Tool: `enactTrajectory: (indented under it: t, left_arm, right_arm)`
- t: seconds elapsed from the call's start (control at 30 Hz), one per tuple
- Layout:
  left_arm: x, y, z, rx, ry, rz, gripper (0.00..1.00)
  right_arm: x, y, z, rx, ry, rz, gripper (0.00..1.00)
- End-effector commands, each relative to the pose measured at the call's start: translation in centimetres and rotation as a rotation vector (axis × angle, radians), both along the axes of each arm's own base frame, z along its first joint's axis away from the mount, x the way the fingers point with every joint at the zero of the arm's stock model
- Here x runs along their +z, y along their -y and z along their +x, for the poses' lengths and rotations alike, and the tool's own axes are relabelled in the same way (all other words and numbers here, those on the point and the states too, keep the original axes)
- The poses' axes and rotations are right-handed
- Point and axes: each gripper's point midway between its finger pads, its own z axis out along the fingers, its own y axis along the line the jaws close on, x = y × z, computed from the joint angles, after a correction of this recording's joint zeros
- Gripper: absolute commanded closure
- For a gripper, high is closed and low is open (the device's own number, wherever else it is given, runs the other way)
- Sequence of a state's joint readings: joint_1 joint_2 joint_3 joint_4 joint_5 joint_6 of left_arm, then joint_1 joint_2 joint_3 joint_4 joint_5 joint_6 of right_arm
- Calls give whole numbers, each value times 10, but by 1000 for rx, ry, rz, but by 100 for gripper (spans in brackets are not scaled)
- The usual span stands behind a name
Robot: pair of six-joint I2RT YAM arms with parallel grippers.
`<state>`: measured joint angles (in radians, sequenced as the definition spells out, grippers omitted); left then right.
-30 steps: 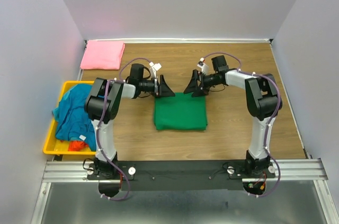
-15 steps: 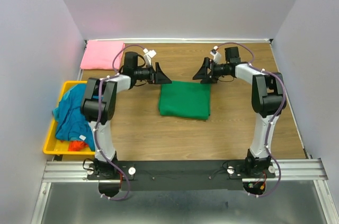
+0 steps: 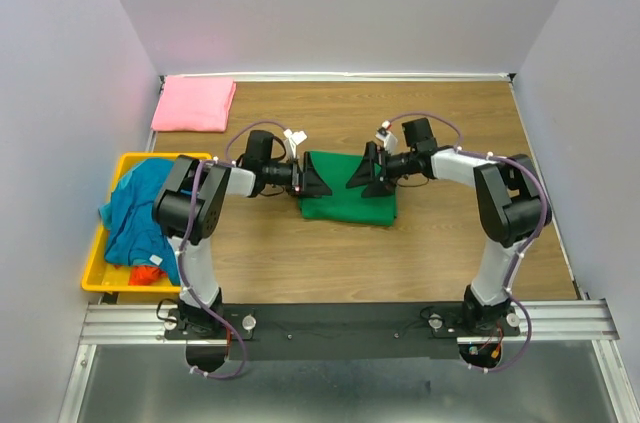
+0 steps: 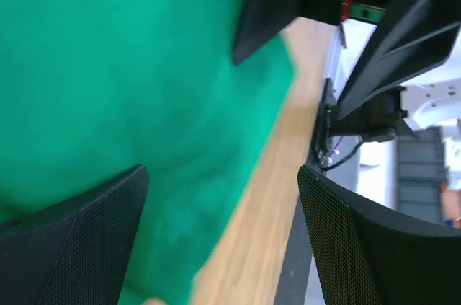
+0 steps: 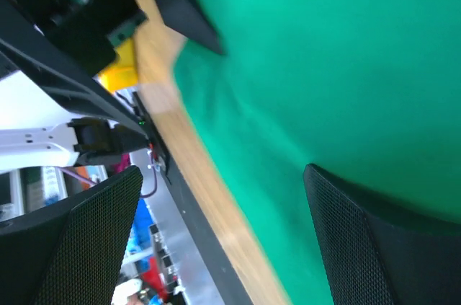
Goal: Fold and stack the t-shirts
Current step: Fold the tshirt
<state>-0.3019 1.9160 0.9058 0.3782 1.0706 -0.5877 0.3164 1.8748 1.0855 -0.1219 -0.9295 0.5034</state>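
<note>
A bright green t-shirt [image 3: 345, 205], folded to a rectangle, lies mid-table. My left gripper [image 3: 314, 183] hangs open over its left part, facing right. My right gripper [image 3: 364, 174] is open over its right part, facing left. In the left wrist view the green t-shirt [image 4: 108, 81] fills the left side, and my left gripper [image 4: 223, 240] has nothing between its fingers. The right wrist view shows the green t-shirt [image 5: 346, 60] and my empty right gripper [image 5: 223, 236]. A folded pink t-shirt [image 3: 193, 103] lies far left. A teal-blue t-shirt [image 3: 140, 208] and an orange-red one [image 3: 148, 274] sit crumpled in the bin.
The yellow plastic bin [image 3: 97, 281] stands at the table's left edge, beside my left arm. White walls close the table at the back and both sides. Bare wood shows in front of the green shirt and to the far right.
The green shirt shifted slightly farther and right a second ago and has since stayed put. Both grippers pulled back past its far edge, then came in over it toward each other.
</note>
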Motion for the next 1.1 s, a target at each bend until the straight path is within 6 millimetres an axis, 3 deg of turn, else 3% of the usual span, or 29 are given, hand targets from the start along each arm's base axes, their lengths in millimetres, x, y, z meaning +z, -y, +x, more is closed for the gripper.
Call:
enactTrajectory:
  t: [0.0,0.07,0.17,0.27,0.3,0.4,0.53,0.63,0.77,0.87,0.97,1.07]
  left_arm:
    - [-38,-18,10,64,-41,56,7]
    - [-49,-29,16,95,-52,75,7]
    - [-44,-35,16,82,-21,76,7]
    - [-6,-33,-1,2,33,24,7]
    - [5,-31,-8,-32,42,-4,7]
    - [34,-25,-23,-102,122,-16,7]
    - [51,-7,-43,-163,123,-33,7]
    - [47,5,-51,-198,83,-42,7]
    - [31,13,-58,-217,30,-41,7]
    - [-5,8,-61,-206,-52,-5,6]
    - [-40,-6,-60,-160,-143,31,5]
    - [-61,-20,-53,-114,-172,62,5]
  right_arm:
    - [-45,25,-4,-22,-50,-60,0]
    - [-61,37,-2,-34,-62,-90,0]
    - [-58,55,12,-51,-20,-107,0]
    - [-19,53,16,-27,53,-43,0]
    - [7,48,11,-2,87,15,0]
    - [40,40,-7,17,60,97,0]
    - [49,21,-36,65,-24,135,0]
    - [37,9,-50,80,-109,137,0]
    - [7,11,-63,68,-235,124,0]
    - [-25,15,-69,65,-306,94,0]
    - [-44,22,-65,47,-313,65,0]
    - [-64,38,-57,-2,-324,31,0]
